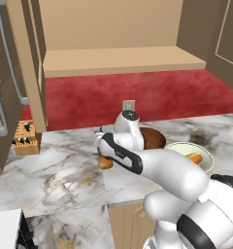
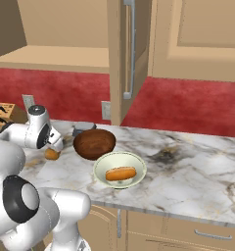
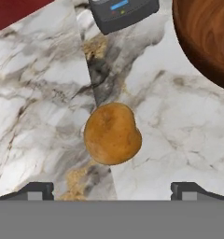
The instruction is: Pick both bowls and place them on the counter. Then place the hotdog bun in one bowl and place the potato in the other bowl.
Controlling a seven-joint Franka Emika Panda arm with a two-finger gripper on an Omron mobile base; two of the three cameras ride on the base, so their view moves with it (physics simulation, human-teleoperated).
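Observation:
The potato [image 3: 112, 133] lies on the marble counter [image 3: 34, 107], a golden-brown lump straight under my hand. My gripper [image 3: 112, 191] hovers above it, open, its two fingertips [image 3: 37, 190] set wide on either side and nothing between them. In the base views the potato [image 2: 52, 154] [image 1: 105, 162] peeks out beside the wrist. The dark brown wooden bowl [image 2: 94, 143] [image 3: 207, 37] stands on the counter just right of the potato. The cream bowl [image 2: 120, 169] [image 1: 189, 151] sits in front of it with the hotdog bun [image 2: 120, 173] [image 1: 195, 158] inside.
A small dark grey device [image 3: 124, 13] with a blue display lies on the counter behind the potato. A wooden knife block [image 1: 26, 138] stands at the far left by the red backsplash. A wall outlet [image 1: 129, 105] is behind the arm. An open tan shelf [image 1: 118, 61] hangs above.

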